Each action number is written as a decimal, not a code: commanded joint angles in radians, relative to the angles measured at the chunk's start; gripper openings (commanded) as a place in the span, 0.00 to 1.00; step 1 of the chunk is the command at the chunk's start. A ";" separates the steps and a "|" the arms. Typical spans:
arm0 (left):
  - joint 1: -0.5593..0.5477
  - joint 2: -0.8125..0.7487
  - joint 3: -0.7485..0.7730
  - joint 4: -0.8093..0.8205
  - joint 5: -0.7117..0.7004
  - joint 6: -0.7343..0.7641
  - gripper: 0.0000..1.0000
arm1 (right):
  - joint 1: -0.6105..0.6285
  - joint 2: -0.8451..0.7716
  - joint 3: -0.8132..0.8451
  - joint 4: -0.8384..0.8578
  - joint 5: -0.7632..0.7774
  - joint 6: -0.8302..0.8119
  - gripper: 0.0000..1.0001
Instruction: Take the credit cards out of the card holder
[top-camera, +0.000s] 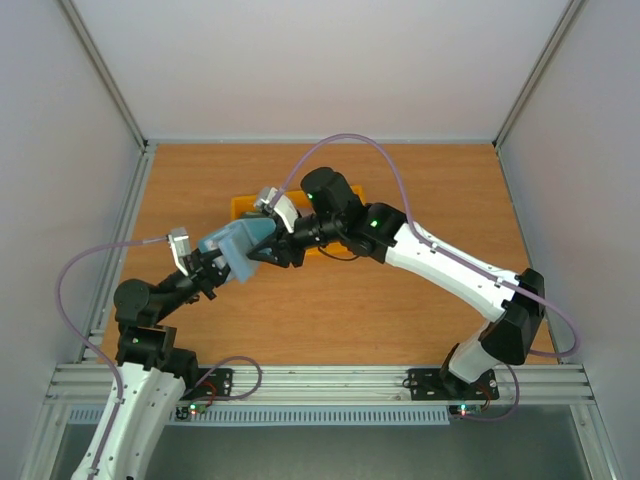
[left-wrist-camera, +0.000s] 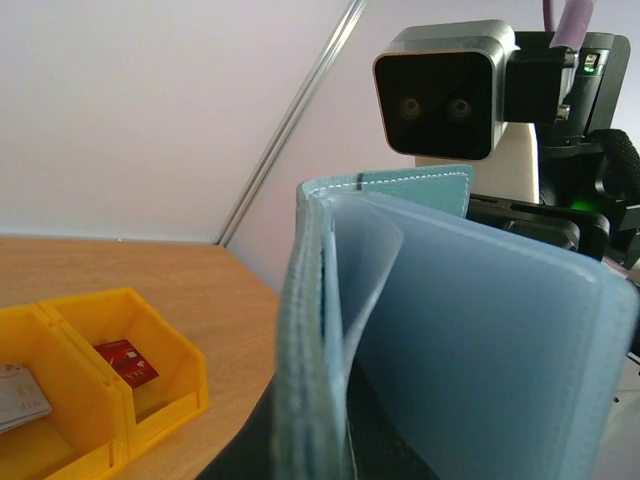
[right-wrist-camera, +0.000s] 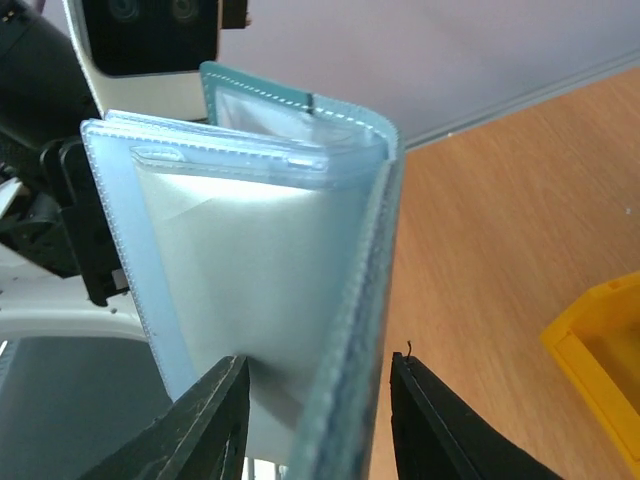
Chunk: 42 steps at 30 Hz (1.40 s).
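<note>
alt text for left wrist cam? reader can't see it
A dusty-blue card holder, standing open close to the camera, fills the right half, its clear inner sleeve bowed outward. Behind it is the other arm's wrist camera; at lower left, a yellow bin holds a red card and a whitish card.

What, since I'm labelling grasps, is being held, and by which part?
Left gripper holds the card holder by one end; right gripper straddles its other end, apparently unclamped.

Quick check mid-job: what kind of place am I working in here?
Probably a lab test cell, not a home: wooden tabletop, aluminium frame rail, plain white panels on three sides.
</note>
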 joint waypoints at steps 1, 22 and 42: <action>-0.005 0.003 -0.005 0.097 0.027 -0.006 0.00 | 0.011 0.025 0.042 0.036 0.064 0.048 0.41; -0.007 -0.002 0.003 0.115 0.056 -0.037 0.01 | -0.080 -0.017 0.009 0.032 -0.006 0.093 0.01; -0.008 0.009 0.049 -0.020 -0.079 0.005 0.00 | 0.021 0.007 0.043 0.019 0.167 -0.032 0.76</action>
